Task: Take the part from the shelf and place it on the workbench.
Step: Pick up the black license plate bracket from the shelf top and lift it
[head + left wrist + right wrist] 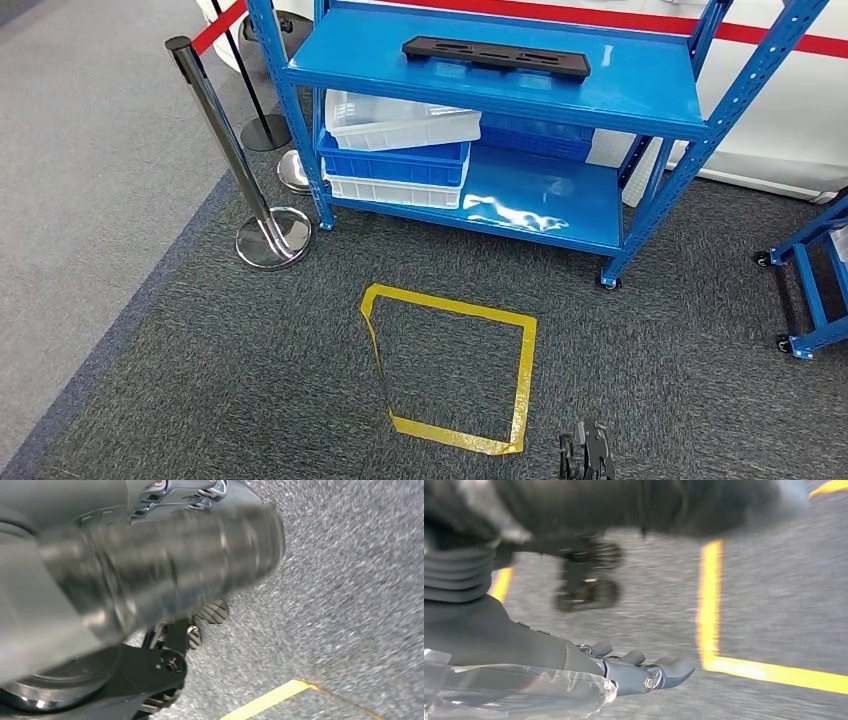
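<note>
The part (pixel 497 56) lies on the shelf's (pixel 640 95) top level, upper centre of the frame; stacked bins (pixel 398 150) sit beneath; a taped square (pixel 524 375) marks the floor below, a stanchion (pixel 232 160) left

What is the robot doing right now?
It hasn't picked up anything yet. The black part lies on the top of the blue shelf, untouched. The robot stands back on the carpet near a yellow tape square. Its right hand hangs over the floor, holding nothing.
</note>
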You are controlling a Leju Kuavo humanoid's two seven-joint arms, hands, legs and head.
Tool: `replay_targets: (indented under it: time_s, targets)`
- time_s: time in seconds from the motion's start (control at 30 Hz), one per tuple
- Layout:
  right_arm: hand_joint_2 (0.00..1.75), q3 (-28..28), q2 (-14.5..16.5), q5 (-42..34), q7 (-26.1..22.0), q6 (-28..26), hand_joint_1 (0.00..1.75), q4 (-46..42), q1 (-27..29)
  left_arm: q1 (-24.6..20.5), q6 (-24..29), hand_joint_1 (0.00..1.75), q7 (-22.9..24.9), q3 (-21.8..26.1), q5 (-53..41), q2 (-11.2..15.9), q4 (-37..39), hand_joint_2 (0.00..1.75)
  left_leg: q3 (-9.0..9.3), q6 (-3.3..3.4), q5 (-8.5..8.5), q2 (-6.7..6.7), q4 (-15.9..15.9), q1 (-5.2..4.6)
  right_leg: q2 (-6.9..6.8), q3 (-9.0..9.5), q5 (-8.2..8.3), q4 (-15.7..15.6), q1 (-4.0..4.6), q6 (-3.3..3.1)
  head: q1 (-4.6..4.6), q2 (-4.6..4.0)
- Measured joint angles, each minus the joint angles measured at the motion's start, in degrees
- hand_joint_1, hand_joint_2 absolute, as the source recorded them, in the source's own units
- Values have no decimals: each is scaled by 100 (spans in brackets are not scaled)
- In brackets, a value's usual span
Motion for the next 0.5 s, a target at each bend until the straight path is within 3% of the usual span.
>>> replay_targets:
  time_s: [0.27, 0.5]
  targets:
    - [0, 291, -37, -232, -658, 186, 0, -519, -923, -137, 247, 0, -444, -170, 675, 0, 132, 0, 3, 3, 8, -1, 3, 0, -2, 1, 5, 1, 1, -2, -1, 0]
    - [0, 549, -37, -238, -925, 316, 0, -1585, -1409, -203, 476, 0, -739, -289, 953, 0, 213, 0, 3, -3, 12, -7, 3, 1, -5, 1, 5, 2, 3, -2, -1, 0]
